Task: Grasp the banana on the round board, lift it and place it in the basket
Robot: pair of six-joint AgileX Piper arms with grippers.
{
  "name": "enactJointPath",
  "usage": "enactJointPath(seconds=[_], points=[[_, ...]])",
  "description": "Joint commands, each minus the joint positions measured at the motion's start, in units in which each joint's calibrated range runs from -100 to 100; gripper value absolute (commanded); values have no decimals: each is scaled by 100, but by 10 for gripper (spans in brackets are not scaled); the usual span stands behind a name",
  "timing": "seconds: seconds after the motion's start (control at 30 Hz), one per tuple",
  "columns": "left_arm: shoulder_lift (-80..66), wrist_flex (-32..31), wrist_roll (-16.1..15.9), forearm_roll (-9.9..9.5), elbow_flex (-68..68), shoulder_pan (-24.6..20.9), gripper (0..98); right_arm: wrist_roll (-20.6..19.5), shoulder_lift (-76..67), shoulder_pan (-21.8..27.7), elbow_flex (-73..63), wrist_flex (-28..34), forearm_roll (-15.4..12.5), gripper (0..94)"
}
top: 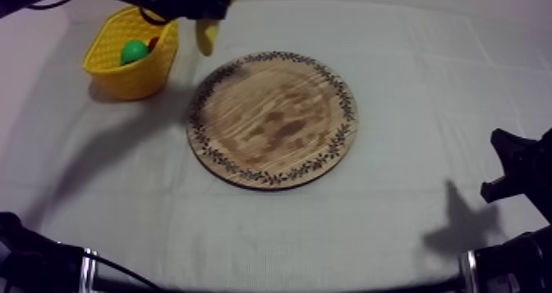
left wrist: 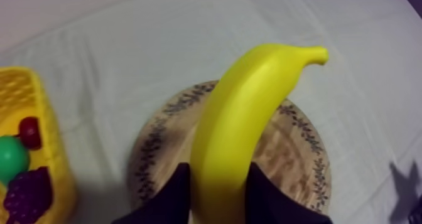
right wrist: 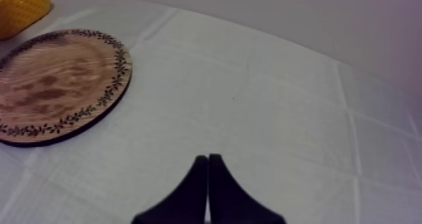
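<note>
Clamps the banana (left wrist: 245,113) in the left hand (left wrist: 218,167), pinching its thick lower part between both black fingers (left wrist: 179,192), narrowed to the fruit's width. Holds it raised off the bench (top: 427,75), with the stem end pointing away from the hand. Reaches in over the far left corner of the bench with the left arm. Hangs the banana in the gap between the yellow basket (top: 123,76) and the far left rim of the wooden board (top: 273,118), touching neither as far as the top view tells.

Rests the right hand (right wrist: 208,160) low at the right edge of the bench, well apart from the board, with its fingers pressed together into a narrow wedge on nothing.

Sees the basket near the far left corner of the bench, just beside the board but apart from it. Sees inside it a round green fruit (left wrist: 11,159), a small red fruit (left wrist: 29,131) and a bunch of grapes (left wrist: 28,192), lying close together. Sees the board flat at the middle of the bench, patterned rim all round.
</note>
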Motion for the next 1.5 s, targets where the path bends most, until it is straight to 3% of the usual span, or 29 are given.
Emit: enactJointPath(seconds=[0.0, 0.27, 0.57, 1.3, 1.37, 1.47], points=[[-115, 14, 16, 7, 126, -260, 121, 2, 0, -3, -5, 2, -1, 3], [-282, 144, -87, 32, 532, -1016, 106, 2, 0, -3, -5, 2, -1, 3], [457, 441, -349, 38, -115, -1650, 107, 2, 0, -3, -5, 2, -1, 3], [2188, 471, -561, 75, -793, -2045, 108, 2, 0, -3, -5, 2, -1, 3], [2196, 403, -566, 76, -768, -2058, 149, 2, 0, -3, -5, 2, -1, 3], [2178, 289, -569, 76, -727, -2069, 399, 2, 0, -3, -5, 2, -1, 3]])
